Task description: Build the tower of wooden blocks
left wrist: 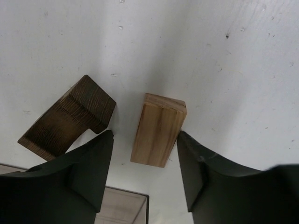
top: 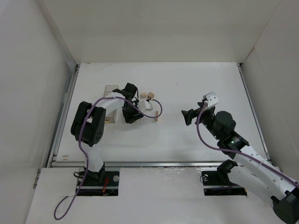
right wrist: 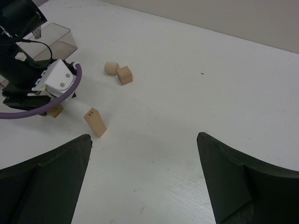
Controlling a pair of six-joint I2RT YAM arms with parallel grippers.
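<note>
Tower blocks lie scattered on the white desk, none stacked. The left pincer is spread around a pale tan block, not yet squeezing it. A dark brown arch block lies just outside its left finger. Nearby, a tan post stands on end, with a cube and a round piece touching farther off. The right pincer hovers spread and holds nothing.

The pale block is smooth, fine-grained wood, the dark block rougher stained wood — both on a matt white, speckled table — and the box is clear glossy plastic.
</note>
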